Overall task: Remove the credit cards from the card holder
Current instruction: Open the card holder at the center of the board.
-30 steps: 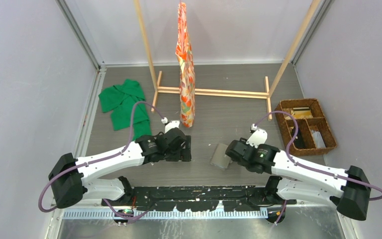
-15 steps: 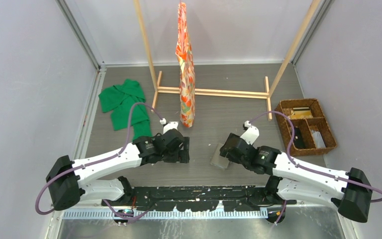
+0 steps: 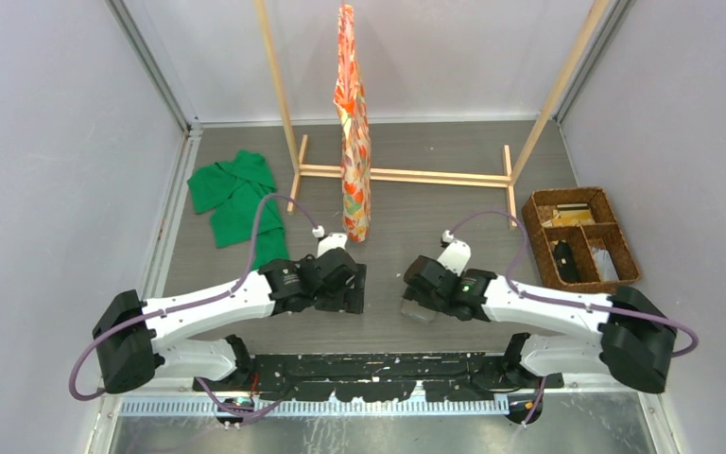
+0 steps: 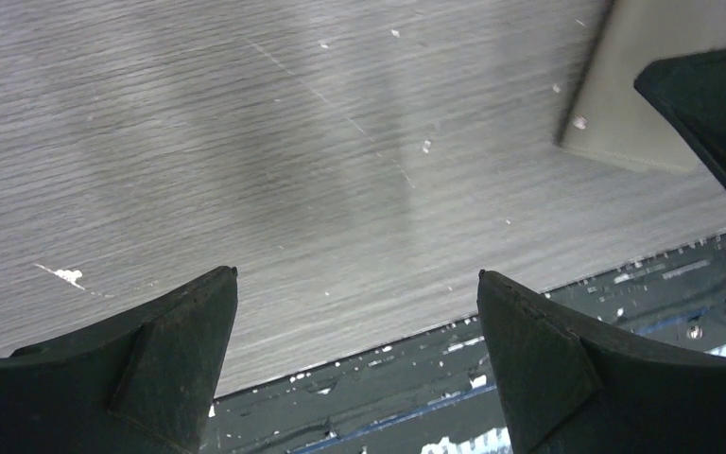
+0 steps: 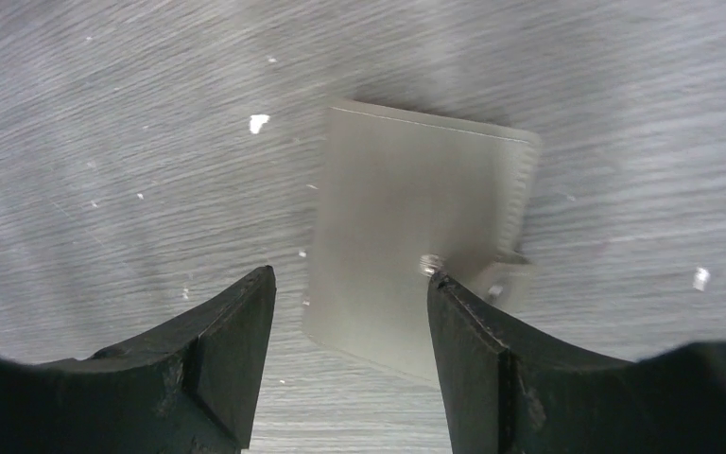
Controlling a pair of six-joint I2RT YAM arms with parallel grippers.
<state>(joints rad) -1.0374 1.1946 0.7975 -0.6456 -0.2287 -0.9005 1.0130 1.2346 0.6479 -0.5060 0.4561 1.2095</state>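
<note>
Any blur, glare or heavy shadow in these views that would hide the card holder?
Top external: sharp, evenly lit, but the right gripper hides most of the card holder. Right wrist: table grain smeared, holder soft yet readable. Left wrist: grain crisp, faint shadow bands, only the holder's corner in frame.

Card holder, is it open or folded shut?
Folded shut, it looks. The card holder lies flat on the table as one pale panel, its tab wrapped round one edge; no cards show.

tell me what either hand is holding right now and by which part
Nothing is held. The right hand hangs open over the card holder, which lies flat on the table; the left hand is open and empty too.
</note>
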